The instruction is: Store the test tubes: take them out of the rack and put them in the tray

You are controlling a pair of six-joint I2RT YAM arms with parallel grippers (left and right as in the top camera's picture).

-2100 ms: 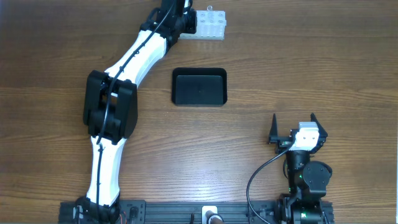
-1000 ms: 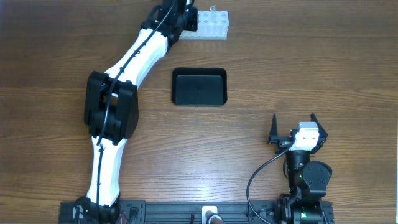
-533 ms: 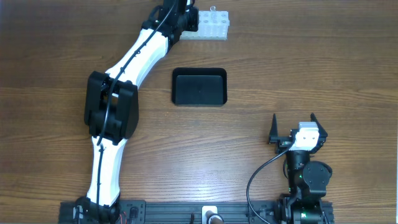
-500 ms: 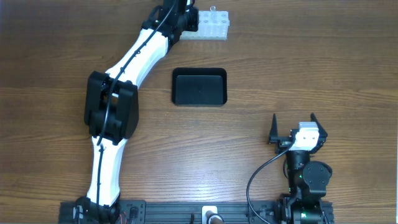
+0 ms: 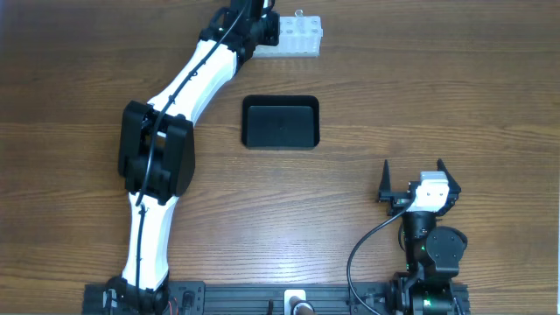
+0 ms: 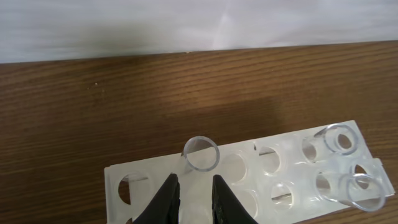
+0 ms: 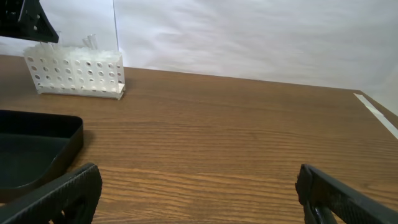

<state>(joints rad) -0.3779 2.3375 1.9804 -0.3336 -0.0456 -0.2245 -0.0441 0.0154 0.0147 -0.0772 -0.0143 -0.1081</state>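
The left arm [image 5: 166,131] is stretching from its base at the near left edge of the wooden table [image 5: 455,96] up and across towards the far middle, its elbow bent partway along. Its left gripper [image 6: 194,182] is hanging over the left end of the clear test tube rack [image 6: 146,180], pointing down into it. The two fingers are standing close together on either side of a clear test tube [image 6: 201,154] and appear to be clamping it. That tube is sitting upright in a back-row hole of the rack, with its open rim showing just above the fingertips. Two more test tubes [image 6: 339,138] are standing at the other end of the rack, one in each row, well apart from the held one.

In the top view the rack [image 5: 296,37] is lying at the far edge of the table, with the left gripper [image 5: 261,19] covering its left end. The black tray [image 5: 280,122] is sitting nearer the arm bases than the rack, apart from it, and nothing is lying inside it.

The right arm [image 5: 429,245] is folding back over its own base at the near right. The right gripper [image 5: 411,182] is hovering low over bare wood with its fingers spread wide and holding nothing. From its wrist camera the right gripper [image 7: 199,180] is facing across the table, with the tray [image 7: 43,140] near and the rack [image 7: 74,74] far beyond.
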